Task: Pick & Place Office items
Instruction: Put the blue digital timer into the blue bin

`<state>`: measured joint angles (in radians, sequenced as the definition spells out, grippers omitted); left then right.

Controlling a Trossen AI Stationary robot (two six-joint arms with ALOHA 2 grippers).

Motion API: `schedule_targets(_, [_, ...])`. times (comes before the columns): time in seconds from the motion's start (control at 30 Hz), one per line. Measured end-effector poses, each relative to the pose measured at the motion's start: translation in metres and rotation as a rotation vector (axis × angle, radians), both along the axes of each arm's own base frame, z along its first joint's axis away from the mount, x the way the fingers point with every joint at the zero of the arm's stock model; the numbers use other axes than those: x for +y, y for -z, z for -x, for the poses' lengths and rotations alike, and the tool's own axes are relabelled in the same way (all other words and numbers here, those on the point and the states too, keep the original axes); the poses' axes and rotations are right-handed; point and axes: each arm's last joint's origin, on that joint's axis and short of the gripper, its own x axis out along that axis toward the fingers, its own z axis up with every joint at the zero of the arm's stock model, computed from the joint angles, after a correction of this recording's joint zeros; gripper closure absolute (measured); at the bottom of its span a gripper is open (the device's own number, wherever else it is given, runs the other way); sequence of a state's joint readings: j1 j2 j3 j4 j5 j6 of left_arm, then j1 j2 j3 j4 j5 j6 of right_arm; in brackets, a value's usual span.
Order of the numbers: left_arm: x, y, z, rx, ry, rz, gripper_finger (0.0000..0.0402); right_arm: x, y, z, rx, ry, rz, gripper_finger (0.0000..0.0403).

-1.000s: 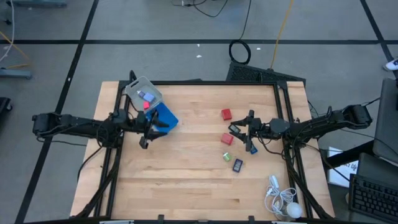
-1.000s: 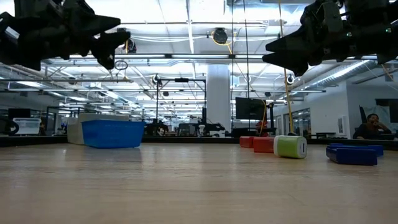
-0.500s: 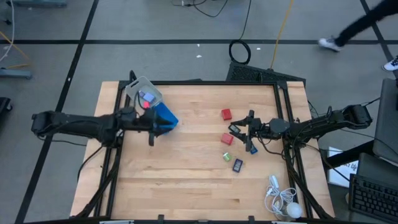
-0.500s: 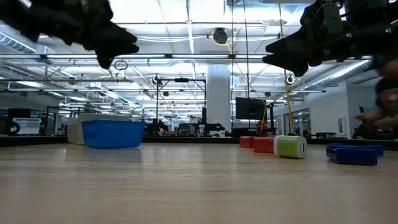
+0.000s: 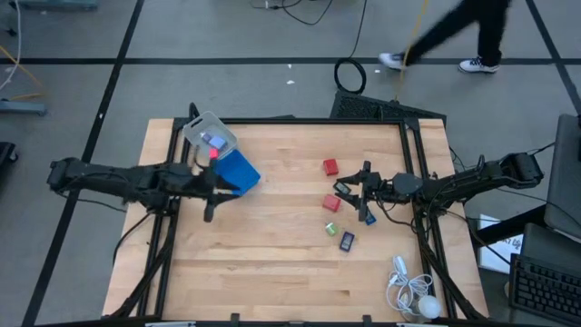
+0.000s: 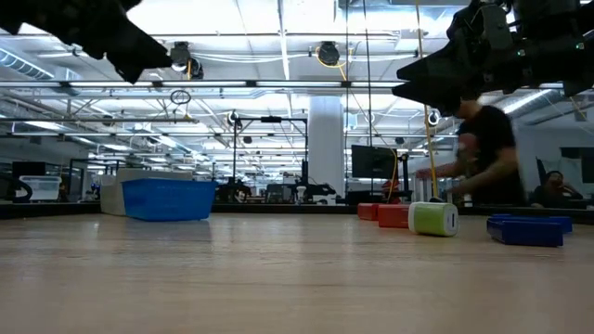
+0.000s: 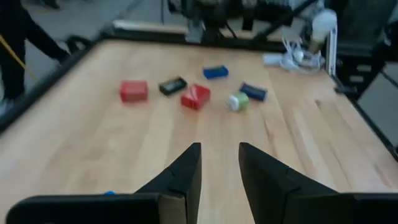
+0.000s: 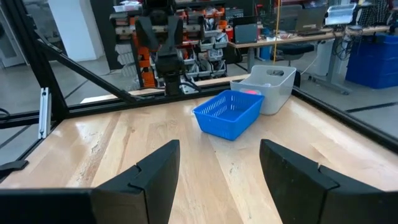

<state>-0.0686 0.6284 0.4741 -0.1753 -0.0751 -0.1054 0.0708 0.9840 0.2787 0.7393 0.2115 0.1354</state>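
Several office items lie loose on the right half of the wooden table: two red blocks (image 5: 329, 166) (image 5: 332, 203), a green piece (image 5: 331, 229), a dark blue piece (image 5: 348, 241) and a dark rectangular piece (image 7: 172, 85). My left gripper (image 7: 217, 152) hangs open and holds nothing, beside the blue tray (image 5: 238, 170), nearly level and pointing at the items across the table. My right gripper (image 8: 217, 155) hovers open above the items (image 5: 349, 193), with nothing between its fingers. Small pieces, one pink, lie inside the clear box (image 5: 209, 136) behind the tray.
A white corded gadget (image 5: 413, 291) lies at the table's near right corner. The blue tray and clear box stand at the far left. Bare wood stretches across the middle and near side. A person (image 6: 483, 148) walks past beyond the far edge.
My left gripper has stayed beside the blue tray, tipping up from pointing steeply down to nearly level. A person has walked into view behind the table.
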Motion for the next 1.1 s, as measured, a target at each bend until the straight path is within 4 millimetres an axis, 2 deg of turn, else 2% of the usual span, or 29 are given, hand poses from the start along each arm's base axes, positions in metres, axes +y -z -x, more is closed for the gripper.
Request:
schedule_targets(0.13, [0.002, 0.002, 0.023, -0.05, -0.052, 0.008, 0.0295, 0.0, 0.001, 0.0, 0.012, 0.0, -0.009, 0.019])
schedule_targets(0.27, [0.005, 0.012, 0.043, -0.113, -0.086, 0.019, 0.0295, 0.0, 0.001, 0.0, 0.011, 0.0, -0.009, 0.019])
schedule_targets(0.4, [0.006, 0.021, 0.055, -0.178, -0.086, 0.026, 0.0295, 0.001, 0.001, 0.0, 0.01, -0.008, -0.016, 0.019])
schedule_targets(0.5, [0.006, 0.024, 0.061, -0.215, -0.088, 0.042, 0.0295, 0.01, -0.005, -0.001, 0.05, -0.004, -0.011, 0.0191])
schedule_targets(0.63, [0.006, 0.033, 0.061, -0.192, -0.092, 0.052, 0.0295, 0.031, -0.032, -0.006, 0.266, 0.099, 0.033, 0.0198])
schedule_targets(0.8, [0.006, 0.046, 0.057, -0.144, -0.099, 0.07, 0.0295, 0.052, -0.049, 0.0, 0.579, 0.233, -0.067, 0.0204])
schedule_targets(0.97, [0.006, 0.052, 0.055, -0.154, -0.102, 0.073, 0.0295, 0.054, -0.032, 0.017, 0.858, 0.378, -0.213, 0.0215])
schedule_targets(1.1, [0.006, 0.047, 0.054, -0.214, -0.101, 0.08, 0.0295, 0.055, -0.013, 0.024, 0.997, 0.392, -0.347, 0.0218])
